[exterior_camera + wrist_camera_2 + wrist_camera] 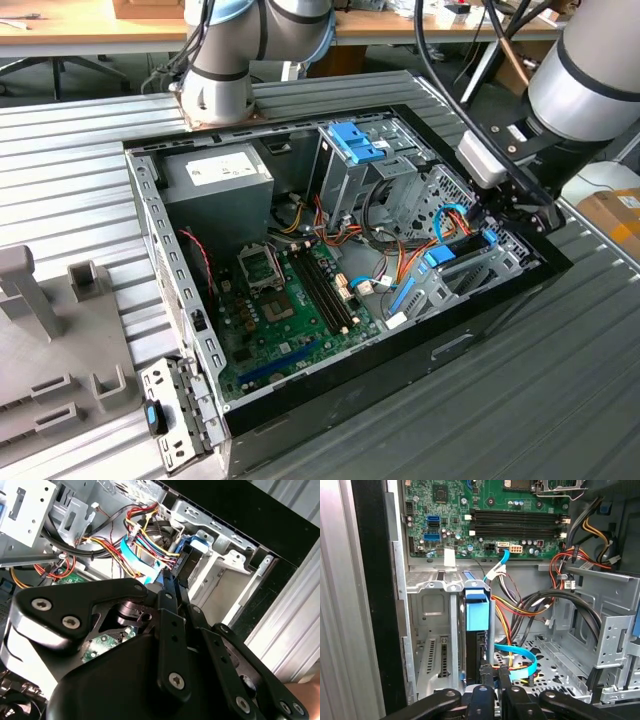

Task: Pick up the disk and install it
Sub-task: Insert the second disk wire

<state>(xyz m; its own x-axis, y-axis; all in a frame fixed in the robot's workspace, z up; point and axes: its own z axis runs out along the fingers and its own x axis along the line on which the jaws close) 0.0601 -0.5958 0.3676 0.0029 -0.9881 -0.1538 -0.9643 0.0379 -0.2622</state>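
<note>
The disk (476, 615) stands on edge in a slot of the metal drive bay (432, 630) at the case's front corner, with its blue carrier rail facing up and its dark body below. In the exterior view, the disk (441, 258) sits in the bay on the exterior view's right. My gripper (496, 674) is right at the disk's near end, with the black fingers (487, 677) nearly closed and most likely holding its edge between them. In the second wrist view the gripper (169, 582) tapers to a point beside the disk (187, 565) and a light blue cable (142, 562). In the exterior view, the gripper (497, 222) reaches down into the bay.
The open case (330, 400) holds the motherboard (290, 300), a grey power-supply box (218, 180), an upright cage with a blue latch (352, 140) and bundles of coloured wires (520, 610). A grey fixture (40, 330) stands on the ribbed table at the exterior view's left.
</note>
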